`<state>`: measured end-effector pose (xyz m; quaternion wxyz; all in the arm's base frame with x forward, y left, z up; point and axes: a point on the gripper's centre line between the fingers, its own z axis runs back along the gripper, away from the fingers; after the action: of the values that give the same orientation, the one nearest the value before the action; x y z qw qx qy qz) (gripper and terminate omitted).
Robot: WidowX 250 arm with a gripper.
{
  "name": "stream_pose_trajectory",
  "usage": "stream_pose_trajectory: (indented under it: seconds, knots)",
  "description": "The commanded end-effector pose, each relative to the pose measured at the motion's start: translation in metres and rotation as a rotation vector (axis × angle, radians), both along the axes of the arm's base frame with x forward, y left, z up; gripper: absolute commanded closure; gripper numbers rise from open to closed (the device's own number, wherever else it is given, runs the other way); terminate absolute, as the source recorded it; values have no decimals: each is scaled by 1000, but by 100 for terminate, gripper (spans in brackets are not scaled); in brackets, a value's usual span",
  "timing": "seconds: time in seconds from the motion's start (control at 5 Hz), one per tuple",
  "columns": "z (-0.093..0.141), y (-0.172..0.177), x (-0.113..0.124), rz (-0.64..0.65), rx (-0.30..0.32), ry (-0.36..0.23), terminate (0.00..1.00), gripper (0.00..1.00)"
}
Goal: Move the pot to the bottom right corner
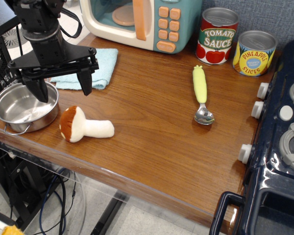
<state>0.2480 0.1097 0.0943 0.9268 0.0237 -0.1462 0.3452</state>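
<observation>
The table (152,142) stretches away from the jaws to its bottom right corner (220,208), beside the toy stove (279,147). The arm (41,29) hangs at the table's far left end. The pot (19,107) sits directly under the gripper (62,84), at the left edge. The jaws are spread wide and grasp nothing; both fingers are still in the air, higher than the rim. Good practice: lower until the near wall lies between the jaws, pinch the rim firmly, lift clear of the mushroom (83,126) just beside them, and pass in front of the spoon (202,95).
</observation>
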Motion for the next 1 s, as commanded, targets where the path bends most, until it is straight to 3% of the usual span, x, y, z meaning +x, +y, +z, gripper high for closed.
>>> stream_pose_trajectory:
  seconds: [0.0,0.4,0.8]
  knots:
    - [0,0,0,0,0,0,0,0]
    - [3,37,-27,130,-11,5,0,0]
    - [-1,76,-47,256,27,21,0,0]
